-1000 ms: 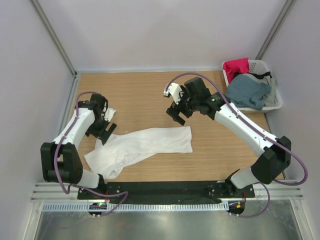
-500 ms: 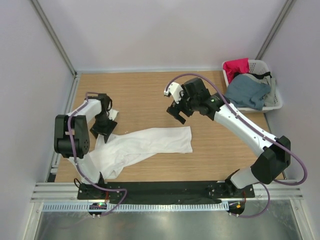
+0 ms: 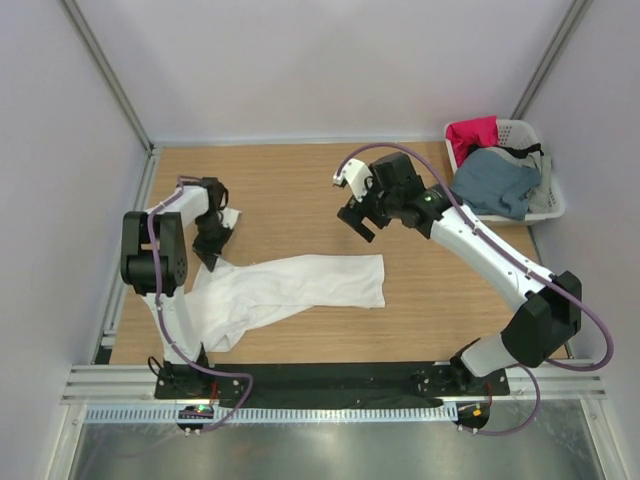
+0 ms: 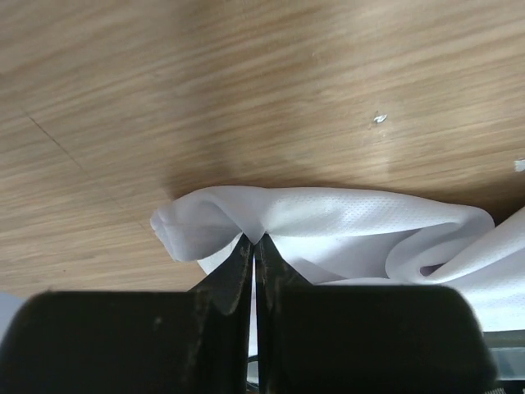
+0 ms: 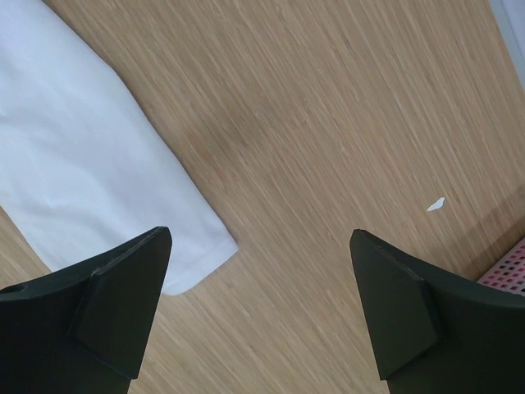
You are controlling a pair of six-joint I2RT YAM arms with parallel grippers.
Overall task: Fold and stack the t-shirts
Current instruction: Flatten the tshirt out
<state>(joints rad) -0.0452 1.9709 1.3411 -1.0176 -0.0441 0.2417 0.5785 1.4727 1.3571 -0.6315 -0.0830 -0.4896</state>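
The job is at its first stage: the white t-shirt [image 3: 300,285] lies bunched in a long, twisted strip across the near middle of the bench [image 3: 300,180], not yet spread flat, let alone folded. The left claw [image 3: 211,247] is down at the cloth's far-left tip, pinched closed on a small fold of it, as the left wrist view shows plainly. The right claw [image 3: 357,224] hangs above bare wood just beyond the shirt's right end, fingers spread wide and holding nothing. Its wrist view shows the shirt's squared corner below and off to one side. The next move, I judge, calls for the right claw to come down on that end and take hold, so the two can draw the cloth out flat before any fold. The twist and the doubled-over part near the left arm may resist that. A slate blue shirt [image 3: 495,180] and a red-pink shirt [image 3: 472,132] lie heaped in the white basket [image 3: 556,200] at the far right corner, well apart from the work.
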